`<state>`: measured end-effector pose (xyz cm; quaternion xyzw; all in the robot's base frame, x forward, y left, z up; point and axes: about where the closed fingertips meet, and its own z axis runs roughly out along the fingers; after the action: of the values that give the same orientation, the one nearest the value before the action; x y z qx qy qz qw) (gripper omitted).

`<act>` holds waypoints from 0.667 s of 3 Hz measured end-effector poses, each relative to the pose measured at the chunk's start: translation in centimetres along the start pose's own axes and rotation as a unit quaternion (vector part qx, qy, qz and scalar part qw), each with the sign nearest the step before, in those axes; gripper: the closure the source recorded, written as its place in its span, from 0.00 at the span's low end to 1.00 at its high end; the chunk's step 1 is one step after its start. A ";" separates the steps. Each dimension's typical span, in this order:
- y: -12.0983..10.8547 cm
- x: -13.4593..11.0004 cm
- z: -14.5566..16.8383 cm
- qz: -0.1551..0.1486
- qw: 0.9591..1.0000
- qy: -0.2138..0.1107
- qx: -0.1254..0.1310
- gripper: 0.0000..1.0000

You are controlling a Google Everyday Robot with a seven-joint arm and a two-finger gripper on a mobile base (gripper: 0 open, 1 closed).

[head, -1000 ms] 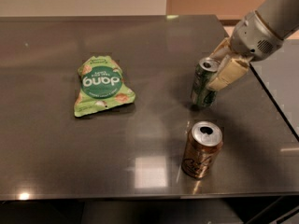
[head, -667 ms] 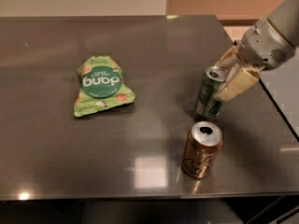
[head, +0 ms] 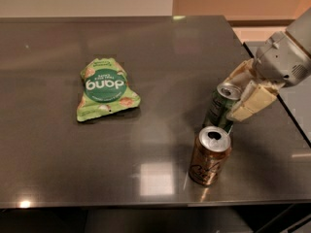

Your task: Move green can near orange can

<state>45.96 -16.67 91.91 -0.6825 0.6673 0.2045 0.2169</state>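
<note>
The green can [head: 219,109] is dark green with a silver top and stands at the right of the dark table [head: 160,57], slightly tilted. My gripper [head: 235,97] comes in from the right, and its cream fingers [head: 249,106] are closed on the can's upper part. The orange can [head: 209,155] is amber with a silver top and dark script. It stands upright just in front of the green can and hides that can's bottom edge. The two cans are very close; I cannot tell if they touch.
A flat green snack bag [head: 105,88] with white lettering lies on the left half of the table. The table's right edge [head: 286,115] runs just behind my gripper, and its front edge is a little below the orange can.
My gripper has carried the green can toward the front and slightly right, closer to the orange can. The orange can and the snack bag have not moved.
</note>
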 end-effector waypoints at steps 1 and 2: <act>1.3 0.0 0.2 -0.005 1.000 -0.004 -0.009 1.00; 2.2 0.1 0.6 -0.013 1.000 -0.002 -0.014 0.81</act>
<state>43.81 -16.44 91.33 -0.6940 0.6547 0.2123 0.2115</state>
